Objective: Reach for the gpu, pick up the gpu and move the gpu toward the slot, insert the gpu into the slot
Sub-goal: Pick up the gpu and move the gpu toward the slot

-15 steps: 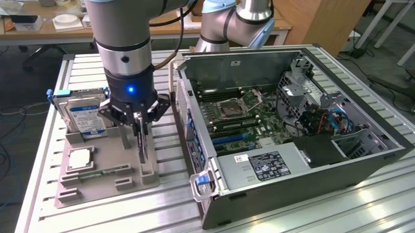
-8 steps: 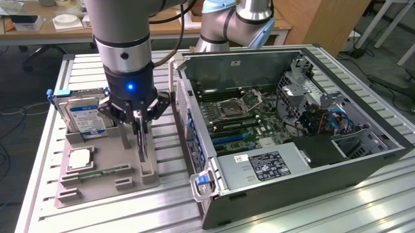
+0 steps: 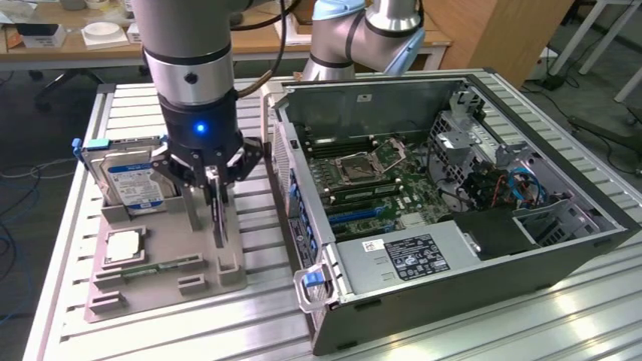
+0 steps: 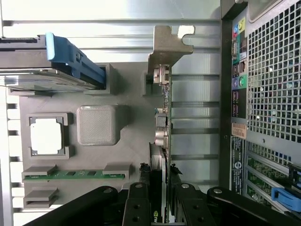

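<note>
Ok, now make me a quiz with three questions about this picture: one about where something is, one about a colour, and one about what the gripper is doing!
1. Where is the gpu?
A) in a cardboard box
B) held above the tray
C) in someone's hand

2. What colour is the hard drive's label?
A) red
B) blue
C) yellow

3. The gripper is:
A) wide open, touching nothing
B) holding the hard drive
C) shut on the gpu

Answers: 1 B, its lower edge is clear of the tray. 2 B, the label is blue with some white. 3 C, its fingers clamp the card's two sides.
</note>
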`<state>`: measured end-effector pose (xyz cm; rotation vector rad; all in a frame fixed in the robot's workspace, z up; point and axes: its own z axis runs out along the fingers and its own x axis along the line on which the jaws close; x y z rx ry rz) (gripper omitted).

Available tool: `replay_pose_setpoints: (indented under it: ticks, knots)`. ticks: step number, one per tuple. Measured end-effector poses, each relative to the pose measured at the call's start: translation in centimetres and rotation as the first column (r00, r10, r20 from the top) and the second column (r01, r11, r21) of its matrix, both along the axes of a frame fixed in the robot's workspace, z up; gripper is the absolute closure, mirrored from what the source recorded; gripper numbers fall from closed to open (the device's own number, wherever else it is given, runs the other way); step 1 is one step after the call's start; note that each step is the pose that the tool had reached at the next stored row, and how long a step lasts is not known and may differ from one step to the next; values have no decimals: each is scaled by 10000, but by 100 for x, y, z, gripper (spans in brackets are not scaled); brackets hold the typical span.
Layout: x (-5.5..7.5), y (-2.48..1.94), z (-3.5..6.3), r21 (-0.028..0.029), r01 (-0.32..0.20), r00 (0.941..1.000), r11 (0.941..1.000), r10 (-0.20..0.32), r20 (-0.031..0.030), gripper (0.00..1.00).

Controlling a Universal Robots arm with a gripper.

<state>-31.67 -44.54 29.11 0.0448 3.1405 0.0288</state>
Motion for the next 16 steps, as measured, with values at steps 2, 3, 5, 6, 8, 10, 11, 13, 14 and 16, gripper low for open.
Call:
replay_pose_setpoints:
  ticks: [2, 3, 5, 6, 8, 10, 11, 13, 14, 16]
  knots:
    - [0, 0, 22, 0, 0, 10000, 10000, 0, 0, 74]
    - [0, 0, 32, 0, 0, 10000, 10000, 0, 1, 74]
    - [0, 0, 56, 1, 0, 10000, 10000, 0, 0, 74]
    - [0, 0, 71, 1, -1, 10000, 10000, 1, 1, 74]
    - [0, 0, 102, 1, 0, 10000, 10000, 0, 0, 74]
    - [0, 0, 130, 2, -1, 10000, 10000, 1, 1, 74]
    - [0, 0, 145, 2, 0, 10000, 10000, 0, 0, 74]
    - [0, 0, 175, 3, -1, 10000, 10000, 1, 1, 74]
    - [0, 0, 190, 4, 0, 10000, 10000, 0, 1, 74]
    - [0, 0, 219, 4, 0, 10000, 10000, 0, 0, 74]
